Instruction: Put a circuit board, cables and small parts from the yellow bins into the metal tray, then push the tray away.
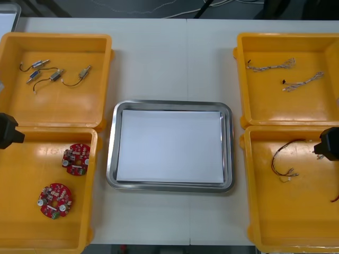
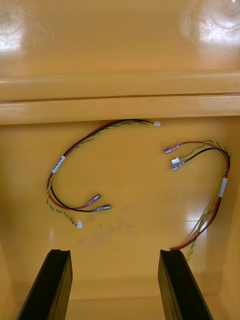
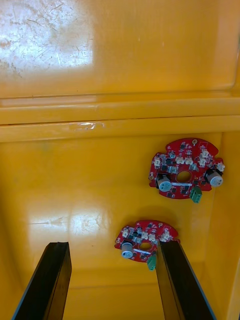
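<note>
The left gripper (image 3: 112, 245) hangs above the outer far corner of the near left bin (image 1: 21, 211), its two fingers wide apart with nothing between them. On that bin's floor lie two round red boards. The nearer board (image 1: 54, 200) shows just past one fingertip, its edge hidden behind it. The farther board (image 1: 76, 159) lies beyond, apart from the first and close to the wall on the tray's side. The right gripper (image 2: 116, 251) hangs above the outer far side of the near right bin (image 1: 296, 222), fingers likewise spread wide and holding nothing. Beyond its fingertips two red, black and yellow cables (image 2: 59, 164) lie in loose loops on the bin floor, apart from each other, one trailing end coming close to one fingertip. Between the bins the metal tray (image 1: 169, 187) rests flat on the light table (image 1: 169, 58), white inside. Farther off, the far left bin (image 1: 63, 106) holds several small metal parts (image 1: 55, 75) with thin wires. The far right bin (image 1: 286, 111) holds two twisted cables (image 1: 270, 66), lying apart.
</note>
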You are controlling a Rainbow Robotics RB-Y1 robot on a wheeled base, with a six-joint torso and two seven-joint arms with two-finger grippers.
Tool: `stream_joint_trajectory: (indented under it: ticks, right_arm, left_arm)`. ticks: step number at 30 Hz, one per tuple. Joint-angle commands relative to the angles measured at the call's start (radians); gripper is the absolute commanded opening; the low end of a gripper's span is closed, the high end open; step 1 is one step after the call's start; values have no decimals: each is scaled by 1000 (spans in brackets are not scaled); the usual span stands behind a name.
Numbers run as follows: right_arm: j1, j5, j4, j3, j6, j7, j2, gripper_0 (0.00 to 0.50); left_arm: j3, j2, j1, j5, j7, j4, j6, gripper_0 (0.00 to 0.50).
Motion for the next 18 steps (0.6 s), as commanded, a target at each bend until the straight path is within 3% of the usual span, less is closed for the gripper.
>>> stream_joint_trajectory:
  ticks: [1,12,13,18]
  right_arm:
    - [13,7,-33,-31,4,43,10,500]
    - [13,7,-33,-31,4,43,10,500]
    - [13,7,-33,-31,4,43,10,500]
    - [13,7,-33,-31,4,43,10,500]
  left_arm:
    - [27,35,18,2,-24,-28,-8,500]
    - [27,35,18,2,-24,-28,-8,500]
    - [10,-5,27,7,-121,-21,0,500]
    - [7,-8,3,12,-123,-11,31,500]
